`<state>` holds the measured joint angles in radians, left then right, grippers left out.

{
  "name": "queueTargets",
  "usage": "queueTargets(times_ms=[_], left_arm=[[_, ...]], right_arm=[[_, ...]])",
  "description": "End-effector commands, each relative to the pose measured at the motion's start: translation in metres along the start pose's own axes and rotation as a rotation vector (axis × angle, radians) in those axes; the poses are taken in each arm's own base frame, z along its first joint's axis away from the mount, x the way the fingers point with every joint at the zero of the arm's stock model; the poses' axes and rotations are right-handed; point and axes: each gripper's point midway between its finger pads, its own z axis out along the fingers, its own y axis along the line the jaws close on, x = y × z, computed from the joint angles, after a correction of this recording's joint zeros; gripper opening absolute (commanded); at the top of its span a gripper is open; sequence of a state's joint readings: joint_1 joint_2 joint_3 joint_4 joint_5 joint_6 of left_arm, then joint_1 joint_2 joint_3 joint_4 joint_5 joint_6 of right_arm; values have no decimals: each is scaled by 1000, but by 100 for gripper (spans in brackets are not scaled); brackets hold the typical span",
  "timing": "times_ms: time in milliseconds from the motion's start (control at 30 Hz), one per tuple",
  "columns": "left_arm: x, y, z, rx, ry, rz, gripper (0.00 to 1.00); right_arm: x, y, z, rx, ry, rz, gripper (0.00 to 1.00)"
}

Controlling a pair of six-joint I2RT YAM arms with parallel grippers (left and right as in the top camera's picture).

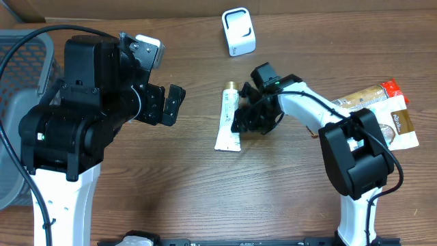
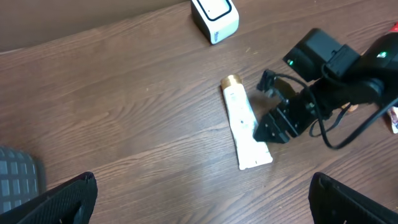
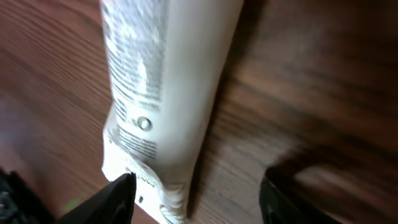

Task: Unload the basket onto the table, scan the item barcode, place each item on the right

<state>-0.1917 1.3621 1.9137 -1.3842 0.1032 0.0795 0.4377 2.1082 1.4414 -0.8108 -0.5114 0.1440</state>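
The item, a white tube (image 1: pixel 228 121) with a gold cap, lies flat on the wooden table, cap end toward the back. My right gripper (image 1: pixel 244 117) sits low at the tube's crimped end, on its right side. In the right wrist view the tube (image 3: pixel 161 81) rests on the wood, and the gripper (image 3: pixel 199 199) is open, its jaws standing apart around the crimped end with one fingertip (image 3: pixel 118 193) close to it. My left gripper (image 1: pixel 167 104) hangs open over the table to the left of the tube (image 2: pixel 244 124), holding nothing (image 2: pixel 202 199).
A small white scanner block (image 1: pixel 238 31) stands at the back of the table, behind the tube. A grey basket (image 1: pixel 20 82) is at the left edge. Several packaged goods (image 1: pixel 382 109) lie at the right, beyond the right arm.
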Motion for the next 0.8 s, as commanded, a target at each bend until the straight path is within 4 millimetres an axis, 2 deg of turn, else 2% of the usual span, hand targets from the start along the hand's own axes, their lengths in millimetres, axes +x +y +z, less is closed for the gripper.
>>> queueTargets(times_ms=[0,167,333,400,467,533,767], left_arm=[[0,1,3,-3,7,-14,100],[0,1,3,-3,8,-15,99],[0,1,3,-3,7,-14,100],[0,1,3,-3,7,-15,100],[0,1,3,-3,7,-14,100],[0,1,3,-3,7,-14,100],[0,1,3,-3,7,-14,99]], right_arm=[[3,-2,13,-58,22,87,67],[8,4,31,-122,9,199,68],[19,12,68,-147,-44,325,67],[23,5,83,-110,-88,414,59],[28,-2,92,-78,-120,483,38],[30,-5,95,-75,-135,503,27],[24,-14,90,-66,-156,524,11]])
